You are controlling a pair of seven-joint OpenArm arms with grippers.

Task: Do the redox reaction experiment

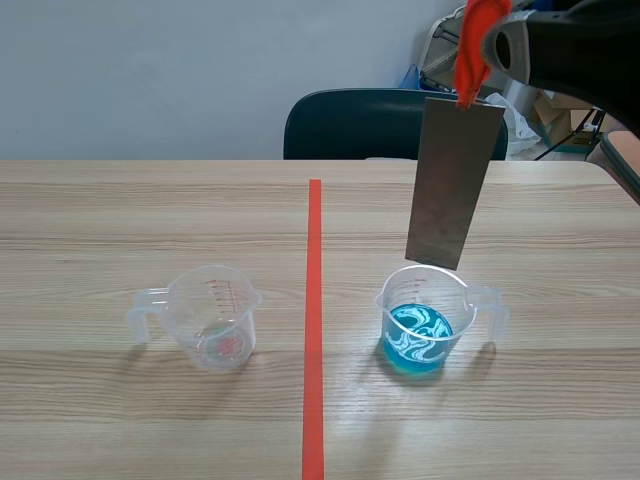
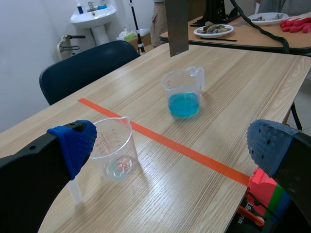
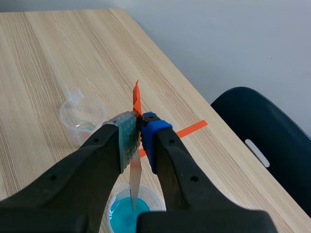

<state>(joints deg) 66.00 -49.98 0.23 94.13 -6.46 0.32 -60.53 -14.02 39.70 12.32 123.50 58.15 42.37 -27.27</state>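
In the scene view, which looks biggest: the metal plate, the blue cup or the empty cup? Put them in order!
1. The metal plate, the tallest by far.
2 and 3. The blue cup and the empty cup look about the same size, so I won't rank one over the other.

Right wrist view: blue-liquid beaker partly hidden behind the jaws of the right gripper
Left wrist view: metal strip cut off by frame edge, upper part unseen
Scene view: clear beaker graduations too small to read; right arm cropped
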